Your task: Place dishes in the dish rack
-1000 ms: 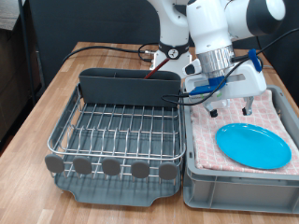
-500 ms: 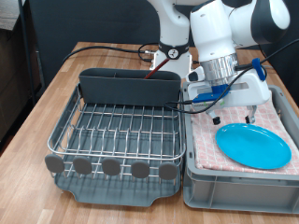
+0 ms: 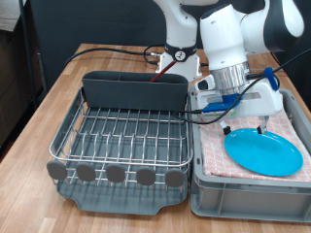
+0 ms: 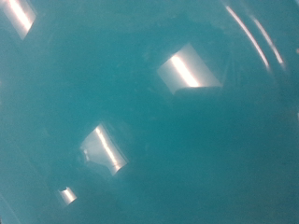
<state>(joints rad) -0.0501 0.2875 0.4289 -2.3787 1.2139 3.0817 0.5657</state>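
A wooden worktop [image 3: 58,92] carries two containers side by side: a dark grey plastic dish rack [image 3: 121,146] with a silver wire grid, a tall grey utensil box [image 3: 134,90] along its far side and round grey tabs [image 3: 117,174] along its near edge, standing toward the worktop's near-left part in the exterior view, and a grey bin [image 3: 248,189] lined with pink checked cloth [image 3: 282,121], touching or just beside the rack at the worktop's near-right corner. A round light-blue plate [image 3: 262,151] lies flat on the cloth inside the bin. The wire grid of the rack holds no dishes. The white robot arm [image 3: 228,39] reaches down from the far edge of the worktop, and its gripper [image 3: 245,122] hangs low over the far rim of the plate, with thin dark fingers [image 3: 226,126] pointing down at the cloth; from this view I cannot tell how far apart the fingers stand or whether they touch the plate. Black cables [image 3: 117,50] trail across the far part of the worktop behind the rack. The wrist view adds nothing about the fingers: it is filled edge to edge by the plate's glossy blue-green surface [image 4: 149,121], marked only by bright light reflections [image 4: 187,70], which shows the camera is very close above the plate, while the exterior view alone shows the rack, bin and arm.
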